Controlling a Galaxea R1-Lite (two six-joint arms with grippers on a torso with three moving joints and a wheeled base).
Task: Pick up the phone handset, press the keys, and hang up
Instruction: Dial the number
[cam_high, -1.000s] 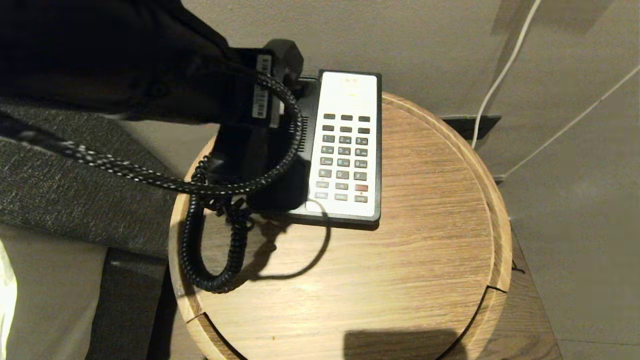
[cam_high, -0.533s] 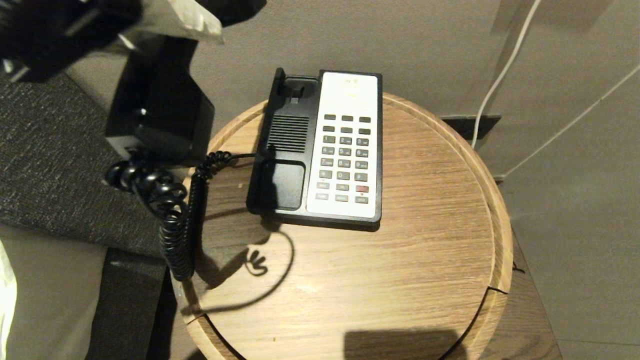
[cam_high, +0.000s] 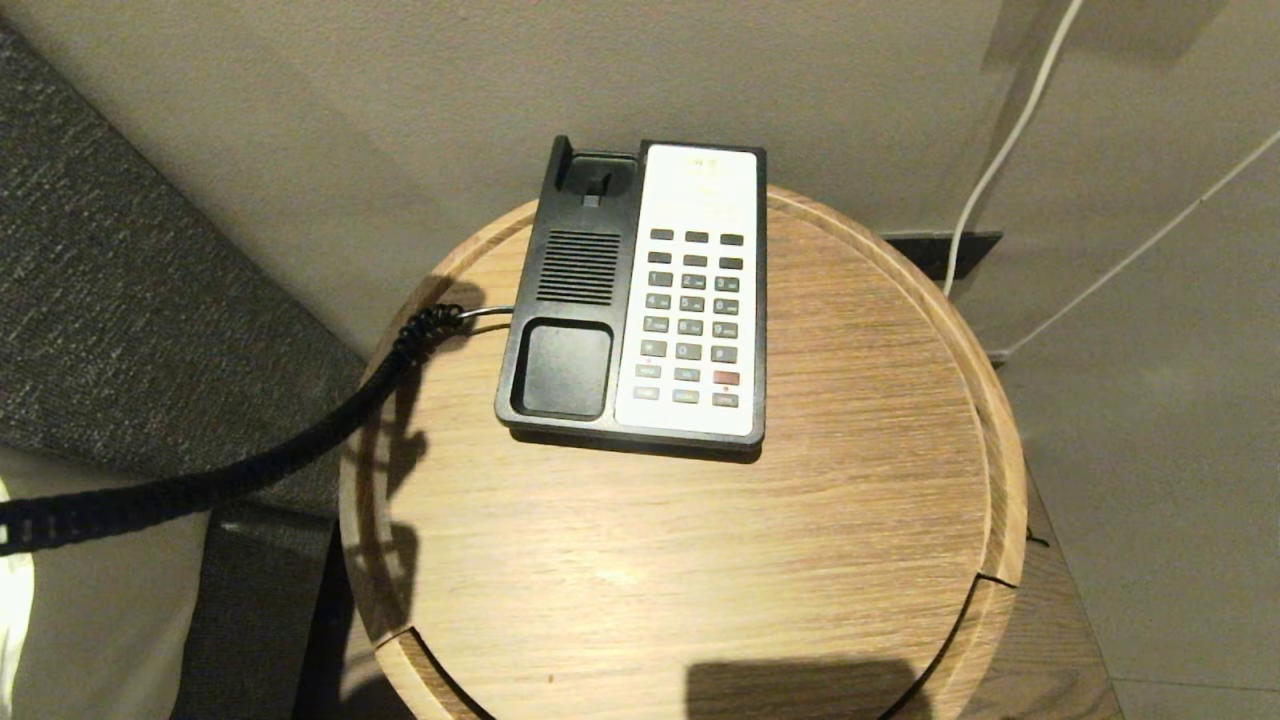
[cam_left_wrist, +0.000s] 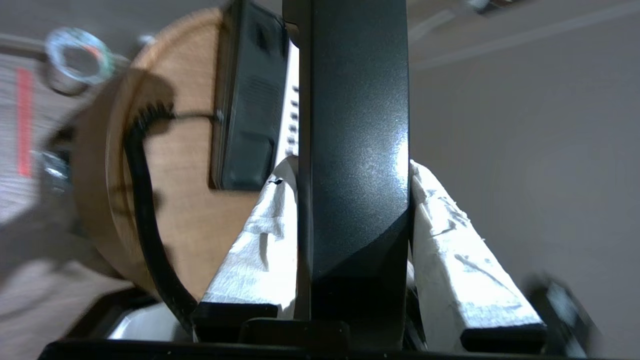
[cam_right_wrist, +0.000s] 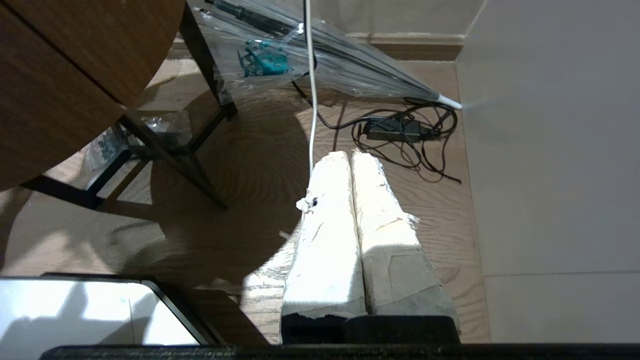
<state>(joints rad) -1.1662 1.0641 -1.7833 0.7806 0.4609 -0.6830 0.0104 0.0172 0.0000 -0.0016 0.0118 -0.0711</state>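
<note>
Handset (cam_left_wrist: 355, 150) ends cut off in left gripper (cam_left_wrist: 352, 200).

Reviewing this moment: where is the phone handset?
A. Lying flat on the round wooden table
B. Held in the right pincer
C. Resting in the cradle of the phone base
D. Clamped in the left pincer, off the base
D: in the left wrist view the phone handset sits clamped in the left pincer, and in the head view the cradle of the phone base is bare, with the coiled cord stretched off to the left.

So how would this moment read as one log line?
left gripper: shut on phone handset | cradle: empty | right gripper: shut, parked
</note>
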